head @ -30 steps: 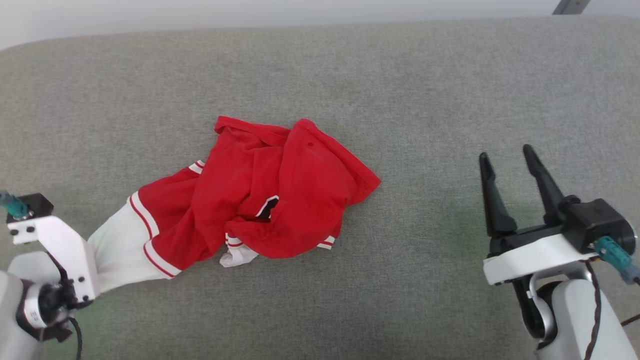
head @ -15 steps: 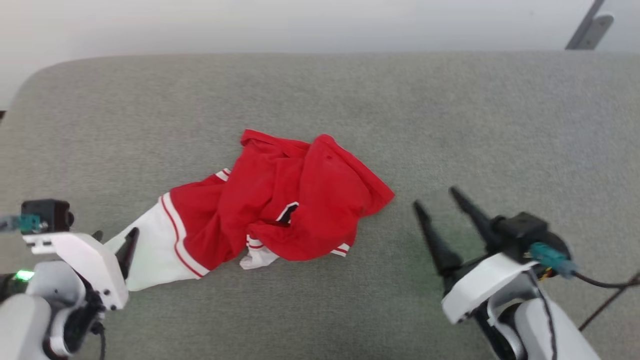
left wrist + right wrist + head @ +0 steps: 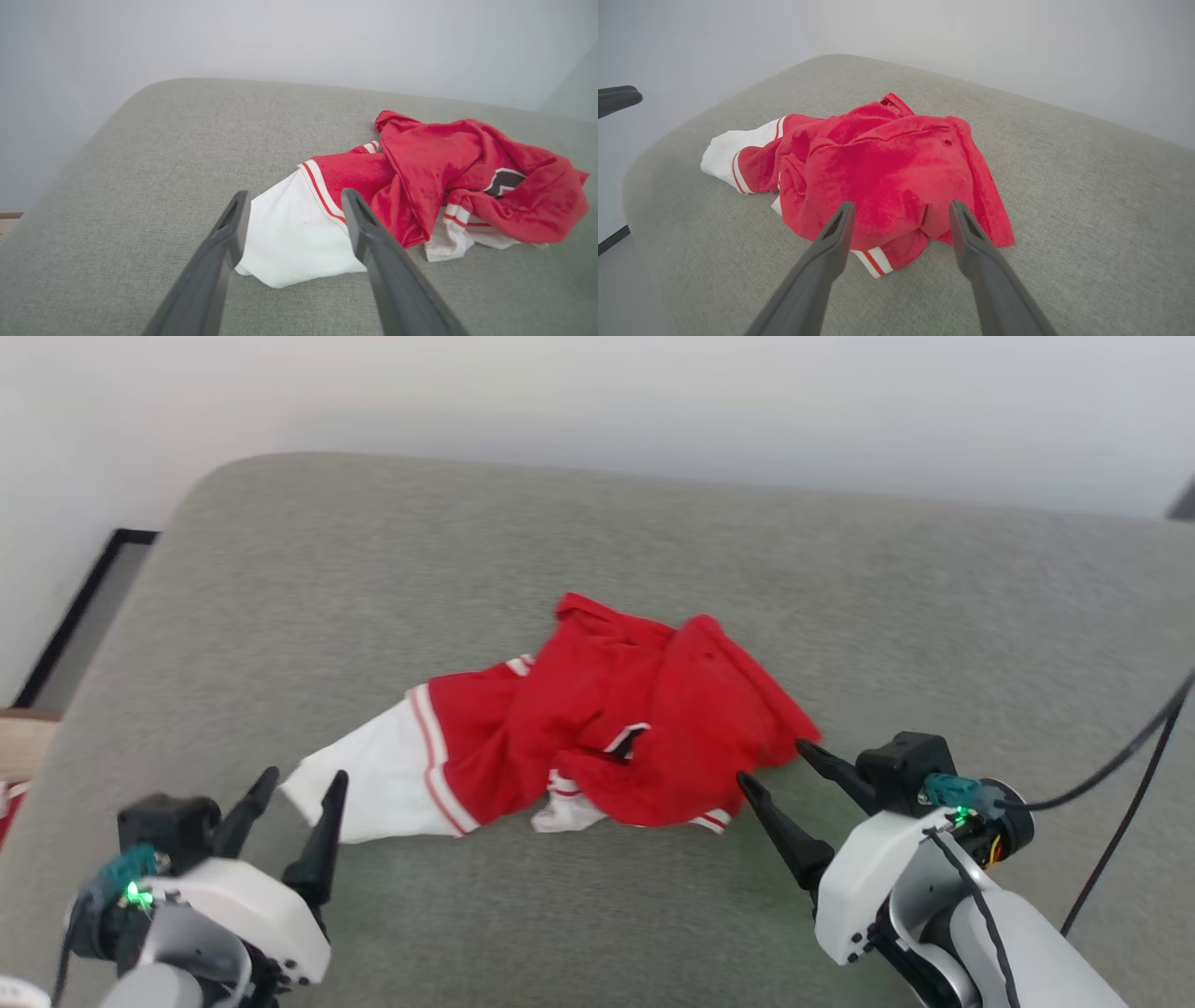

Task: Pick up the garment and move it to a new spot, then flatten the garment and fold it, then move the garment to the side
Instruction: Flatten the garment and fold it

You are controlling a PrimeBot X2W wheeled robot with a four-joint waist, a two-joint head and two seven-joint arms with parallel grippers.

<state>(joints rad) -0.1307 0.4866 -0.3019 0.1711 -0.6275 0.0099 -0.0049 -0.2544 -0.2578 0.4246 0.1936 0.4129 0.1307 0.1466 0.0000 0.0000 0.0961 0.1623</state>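
Observation:
The garment (image 3: 644,728) lies crumpled in the middle of the grey cushion, red with a bit of black print showing. One white sleeve (image 3: 383,784) with red stripes stretches toward the lower left. My left gripper (image 3: 303,779) is open at the sleeve's loose end. In the left wrist view, the left gripper (image 3: 295,193) has the white sleeve (image 3: 289,233) lying slack between its spread fingers, not pinched. My right gripper (image 3: 772,761) is open too, its tips at the garment's right edge. In the right wrist view, the right gripper (image 3: 902,204) frames the red garment (image 3: 878,158).
The grey cushion (image 3: 597,551) has a rounded left corner, with a drop to the floor and a dark-framed object (image 3: 84,607) beyond it. A black cable (image 3: 1120,775) runs off my right arm. A pale wall stands behind.
My left gripper has opened and let go of the white sleeve, which now lies slack. My right gripper has come in to the garment's right edge. The head camera has shifted.

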